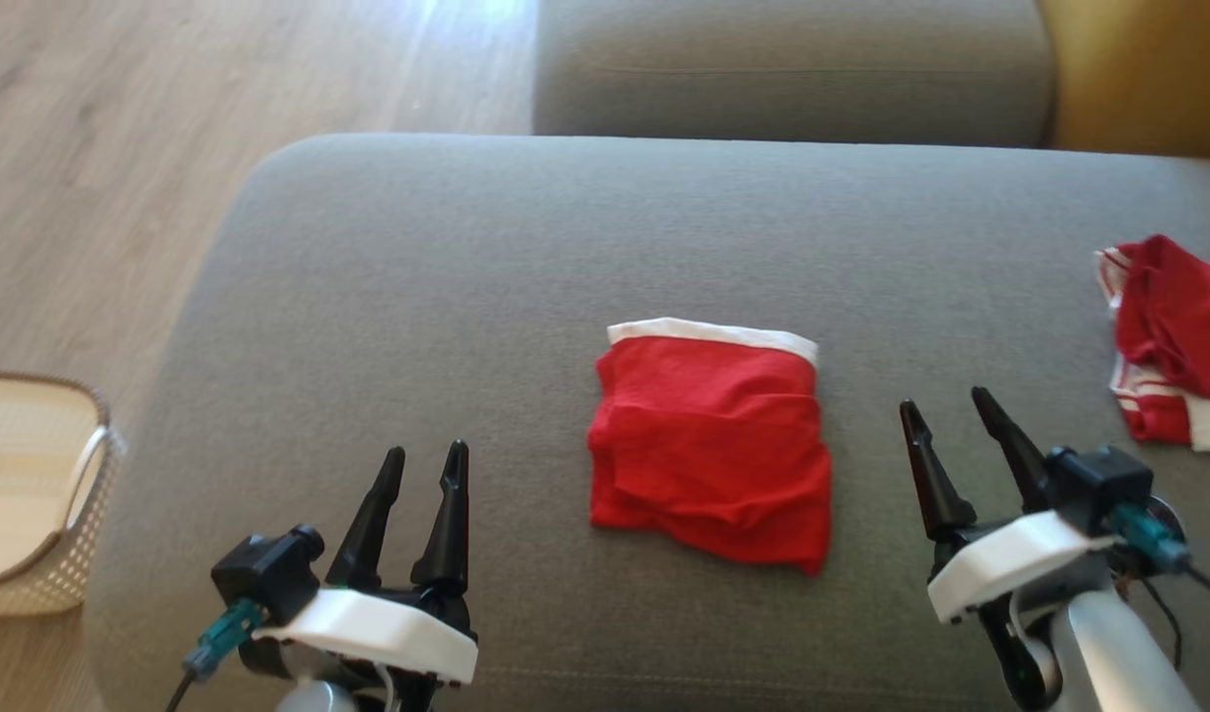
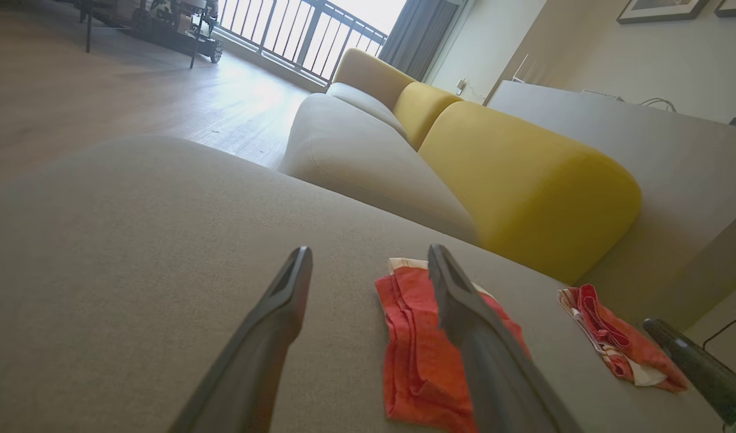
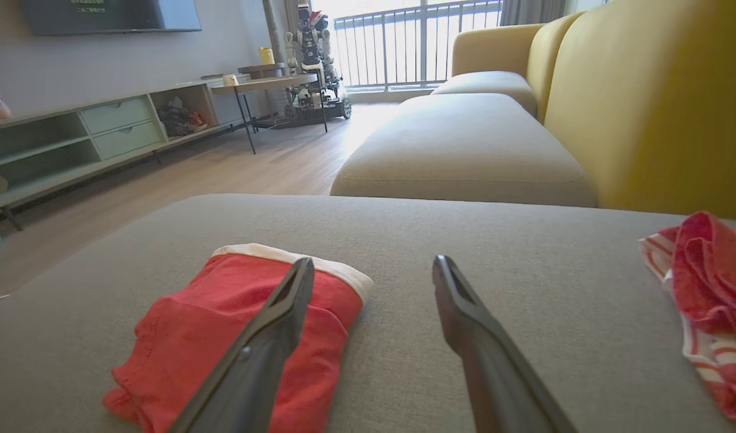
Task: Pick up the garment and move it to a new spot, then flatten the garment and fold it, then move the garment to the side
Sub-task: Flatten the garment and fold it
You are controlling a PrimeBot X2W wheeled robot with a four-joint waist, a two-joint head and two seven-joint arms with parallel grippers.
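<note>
**On the gray cushion: 2 pincers spread, nothing held**

Low over the near edge of the cushion [image 1: 447, 257], the left pincer [image 1: 426, 451] and the right pincer [image 1: 943, 400] hover with their dark fingers pointing away from the robot. Each has its 2 fingers spread wide with only air between them, and neither touches any cloth.

The garment [image 1: 1173, 326] lies in a crumpled heap to the right of the right pincer and a little beyond its fingertips, clearly apart from them. The edge of the head view cuts part of it off. It is red, with white cloth at its near corner and red-and-white striped trim along its left side. Seen from the right wrist, it sits well off to the right of the fingers.

Between the 2 pincers, about level with their fingertips and somewhat nearer the right one, rests a folded red piece [image 1: 709, 445]. It is roughly square, with a white band along its far edge.

Left of the left pincer, off the cushion, a pale perforated basket [image 1: 86, 534] stands on the wood floor [image 1: 91, 148]. Beyond both pincers sits a 2nd gray seat [image 1: 793, 69], with a yellow backrest [image 2: 524, 180] on its right.
</note>
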